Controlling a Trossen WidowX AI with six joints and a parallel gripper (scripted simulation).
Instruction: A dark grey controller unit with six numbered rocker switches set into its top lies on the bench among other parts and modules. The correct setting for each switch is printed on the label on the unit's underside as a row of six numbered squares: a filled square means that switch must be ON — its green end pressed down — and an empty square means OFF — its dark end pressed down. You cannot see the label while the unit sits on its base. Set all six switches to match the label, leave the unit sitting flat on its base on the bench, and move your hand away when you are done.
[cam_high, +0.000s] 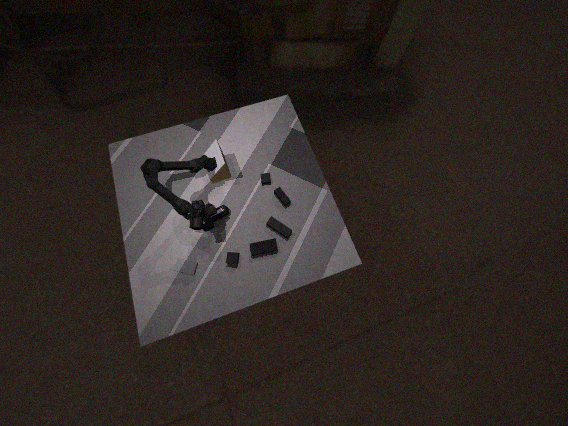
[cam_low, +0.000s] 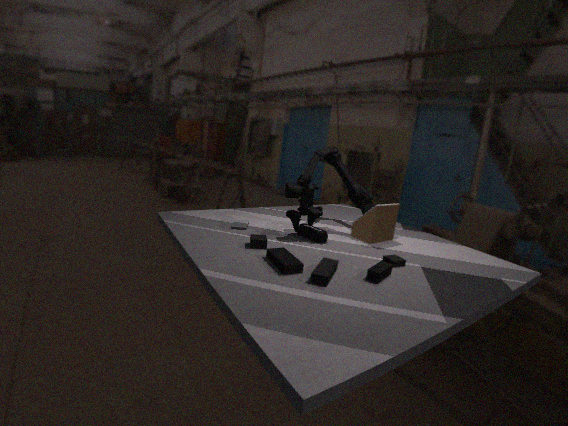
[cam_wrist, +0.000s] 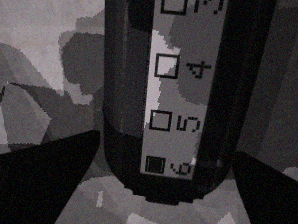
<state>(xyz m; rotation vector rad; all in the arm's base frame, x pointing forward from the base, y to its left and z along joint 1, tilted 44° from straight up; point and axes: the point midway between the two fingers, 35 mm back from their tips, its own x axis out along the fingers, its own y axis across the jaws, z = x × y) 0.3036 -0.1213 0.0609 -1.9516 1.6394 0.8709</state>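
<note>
The dark controller unit (cam_high: 220, 212) (cam_low: 314, 233) (cam_wrist: 127, 100) shows its underside to the wrist camera. Its pale label (cam_wrist: 187, 90) reads, in the part in view, square 6 filled and squares 5 and 4 empty; square 3 is cut off at the top but looks empty inside, and squares 1 and 2 are out of view. The switches are hidden. My gripper (cam_high: 212, 216) (cam_low: 304, 227) (cam_wrist: 165, 147) is open, its fingertips on either side of the unit's number 6 end. A narrow gap shows at the left fingertip; contact at the right cannot be told.
A tan wedge-shaped block (cam_high: 221, 175) (cam_low: 377, 225) stands beside the arm's base. Several dark modules, among them a large one (cam_high: 263, 248) (cam_low: 284, 261) and a small one (cam_high: 232, 259) (cam_low: 258, 242), lie across the bench (cam_high: 165, 310) (cam_low: 310, 360). A thin flat plate (cam_high: 190, 268) (cam_low: 240, 226) lies beyond them.
</note>
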